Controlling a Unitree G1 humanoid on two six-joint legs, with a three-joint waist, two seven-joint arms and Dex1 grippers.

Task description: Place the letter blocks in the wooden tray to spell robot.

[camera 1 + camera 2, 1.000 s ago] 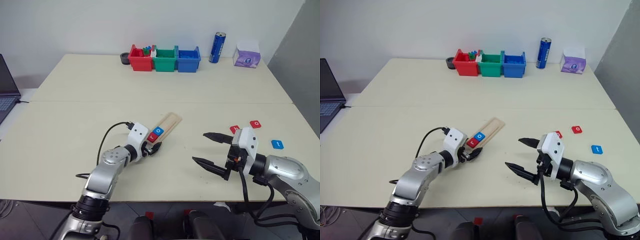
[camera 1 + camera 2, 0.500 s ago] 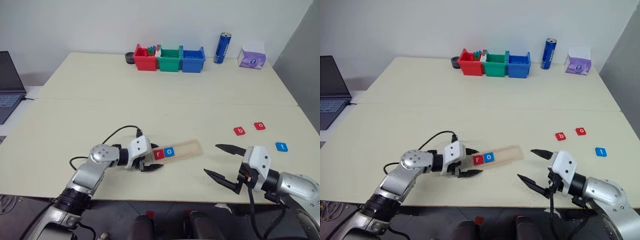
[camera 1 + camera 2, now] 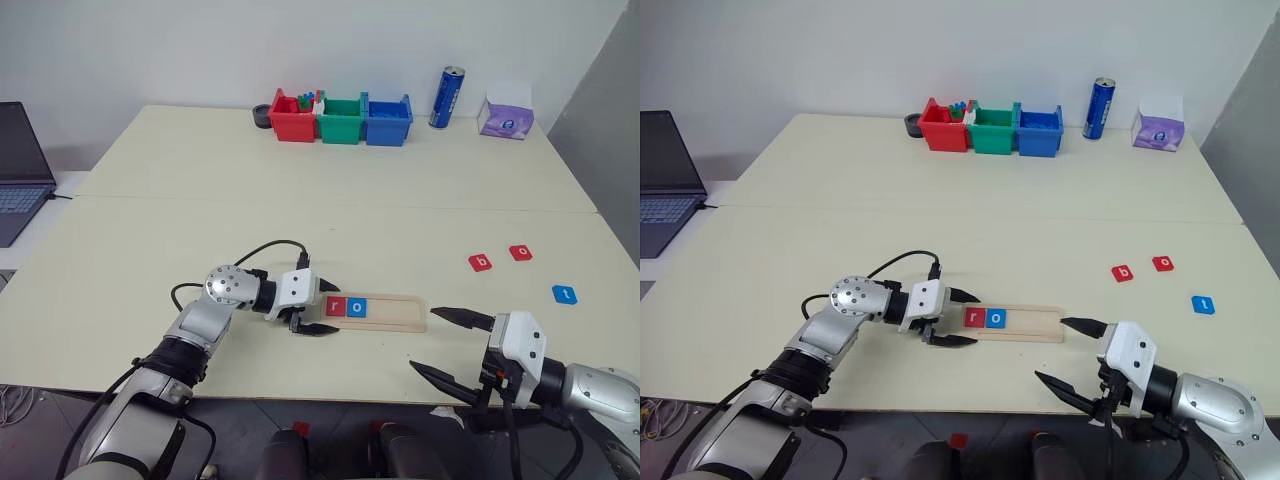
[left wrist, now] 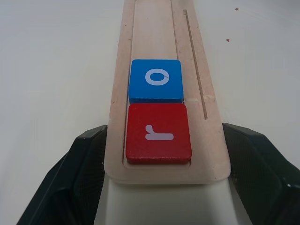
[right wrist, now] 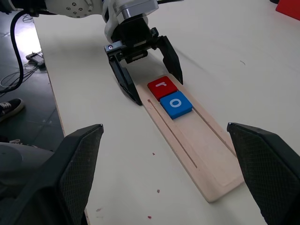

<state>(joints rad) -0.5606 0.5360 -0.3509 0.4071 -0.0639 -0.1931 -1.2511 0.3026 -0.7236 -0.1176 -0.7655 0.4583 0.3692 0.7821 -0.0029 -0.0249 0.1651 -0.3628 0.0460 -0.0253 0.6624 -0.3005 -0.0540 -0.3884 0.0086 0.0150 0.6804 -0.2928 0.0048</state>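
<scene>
The wooden tray (image 3: 385, 309) lies flat on the counter (image 3: 300, 180) near its front edge, long axis running across in front of you. Two letter blocks sit in its groove at the left end: the red r (image 3: 334, 306), then the blue o (image 3: 357, 307) touching it. The rest of the groove is bare.

Your left tool (image 3: 312, 311) straddles that left end, its fingers spread on either side of the strip; from the left wrist view the black fingers (image 4: 82, 173) stand just beside the wood, and whether they actually touch it you cannot tell. The right tool (image 3: 447, 345) hovers off the tray's right end, spread wide and holding nothing.

The next letter, by my judgement, is the red b (image 3: 481, 263), which lies with a red o (image 3: 520, 253) well to the right, the blue t (image 3: 564, 294) further right again. All three are on the right arm's side.

So leave the left tool where it is as a brace, or lift it straight up if you free it; a sideways drag could skew the tray and slide the two seated blocks. Take the b with the right tool by opposite edges, keep it level, and lower it into the groove just beside the blue o rather than pushing it along, since a shove could disturb the pair.
</scene>
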